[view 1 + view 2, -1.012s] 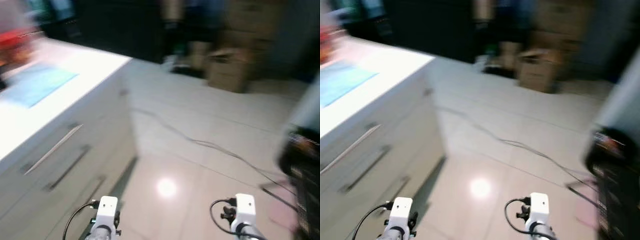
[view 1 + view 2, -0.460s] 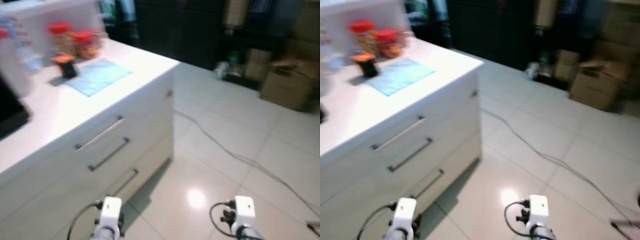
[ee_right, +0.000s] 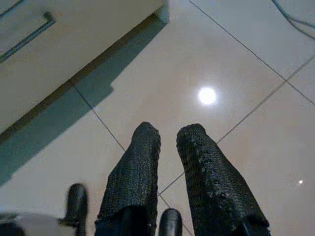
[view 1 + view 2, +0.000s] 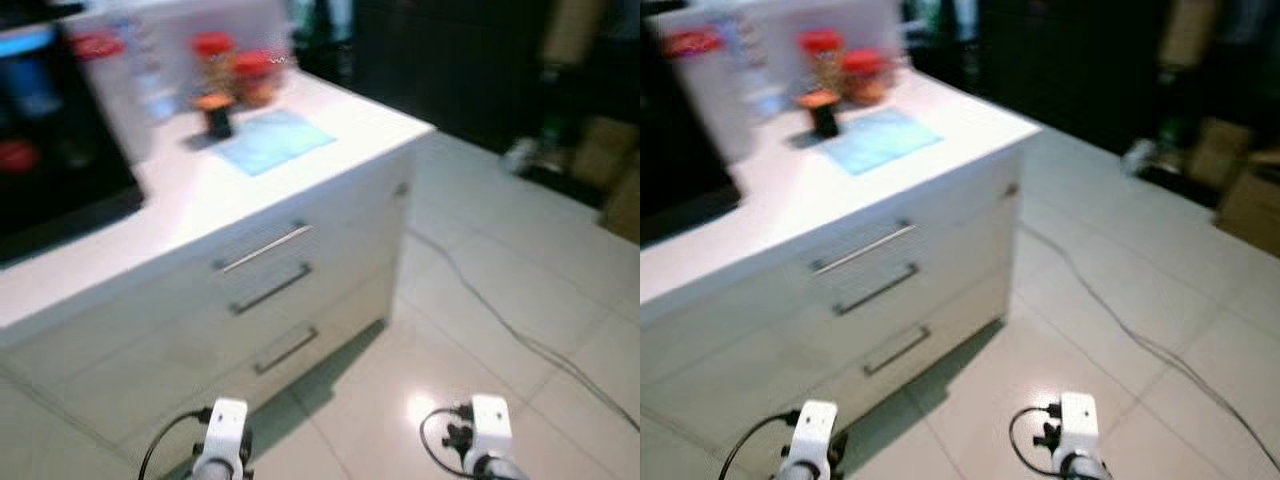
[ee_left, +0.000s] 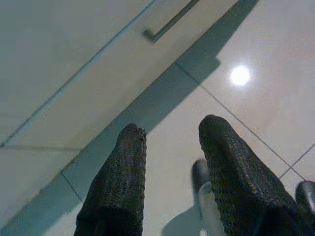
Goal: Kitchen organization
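A glossy pale tiled floor (image 4: 480,300) spreads right, crossed by a thin dark cable (image 4: 500,325); a white drawer-fronted counter (image 4: 260,290) fills the left, with a light blue mat (image 4: 274,141) and blurred red-lidded jars (image 4: 232,72) on its far end; left gripper (image 5: 170,132) and right gripper (image 3: 170,132) hang low over the floor, fingers parted, holding nothing.

Motion-blurred head views, lamp glare on floor (image 4: 425,408)
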Robot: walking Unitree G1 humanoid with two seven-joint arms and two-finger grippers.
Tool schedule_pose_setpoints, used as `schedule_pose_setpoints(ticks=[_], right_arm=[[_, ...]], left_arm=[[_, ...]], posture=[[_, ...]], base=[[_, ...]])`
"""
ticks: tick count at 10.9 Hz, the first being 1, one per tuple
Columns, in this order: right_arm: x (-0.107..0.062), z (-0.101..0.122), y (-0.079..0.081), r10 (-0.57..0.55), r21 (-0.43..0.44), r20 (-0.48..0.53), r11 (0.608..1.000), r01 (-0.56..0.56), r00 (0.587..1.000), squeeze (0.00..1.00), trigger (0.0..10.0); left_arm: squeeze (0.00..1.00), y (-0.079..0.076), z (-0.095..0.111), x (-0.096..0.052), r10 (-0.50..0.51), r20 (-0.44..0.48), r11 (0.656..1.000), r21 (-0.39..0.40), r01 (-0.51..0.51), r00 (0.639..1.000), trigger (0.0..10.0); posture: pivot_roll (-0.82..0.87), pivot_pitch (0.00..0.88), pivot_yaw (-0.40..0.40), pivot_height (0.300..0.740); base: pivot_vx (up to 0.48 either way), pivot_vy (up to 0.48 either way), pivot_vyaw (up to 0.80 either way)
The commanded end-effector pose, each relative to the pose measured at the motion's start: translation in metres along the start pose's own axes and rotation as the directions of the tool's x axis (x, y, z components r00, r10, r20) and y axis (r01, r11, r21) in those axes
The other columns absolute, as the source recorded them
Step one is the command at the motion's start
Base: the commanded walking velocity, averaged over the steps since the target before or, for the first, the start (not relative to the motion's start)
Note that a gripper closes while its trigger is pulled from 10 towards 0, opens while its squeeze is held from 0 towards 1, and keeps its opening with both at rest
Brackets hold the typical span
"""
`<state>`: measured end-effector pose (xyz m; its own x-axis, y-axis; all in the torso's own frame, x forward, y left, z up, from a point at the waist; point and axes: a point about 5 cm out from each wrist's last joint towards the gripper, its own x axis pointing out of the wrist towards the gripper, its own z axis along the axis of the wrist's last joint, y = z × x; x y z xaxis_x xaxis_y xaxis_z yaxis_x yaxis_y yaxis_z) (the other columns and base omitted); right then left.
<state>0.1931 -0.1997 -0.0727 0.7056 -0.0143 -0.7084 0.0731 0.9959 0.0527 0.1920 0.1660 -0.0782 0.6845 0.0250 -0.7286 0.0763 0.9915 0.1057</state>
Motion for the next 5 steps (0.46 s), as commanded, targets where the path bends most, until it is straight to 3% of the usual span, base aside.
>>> schedule_pose_setpoints(ticks=[1, 5], right_arm=[[0.0006, -0.0029, 0.0078, 0.019, 0.004, -0.012, 1.000, -0.019, 1.000, 0.00, 10.0], [0.0002, -0.0046, 0.0086, 0.020, 0.005, -0.017, 1.000, -0.020, 1.000, 0.00, 10.0]], left_arm=[[0.00, 0.0070, -0.0004, -0.0002, 0.012, -0.002, 1.000, 0.011, -0.012, 1.000, 10.0], [0.00, 0.0068, -0.0012, -0.0005, 0.012, 0.000, 1.000, 0.015, -0.012, 1.000, 10.0]], posture=[[-0.06, 0.037, 0.068, 0.740], [-0.06, 0.053, 0.069, 0.740]], base=[[0.000, 0.000, 0.80], [0.000, 0.000, 0.80]])
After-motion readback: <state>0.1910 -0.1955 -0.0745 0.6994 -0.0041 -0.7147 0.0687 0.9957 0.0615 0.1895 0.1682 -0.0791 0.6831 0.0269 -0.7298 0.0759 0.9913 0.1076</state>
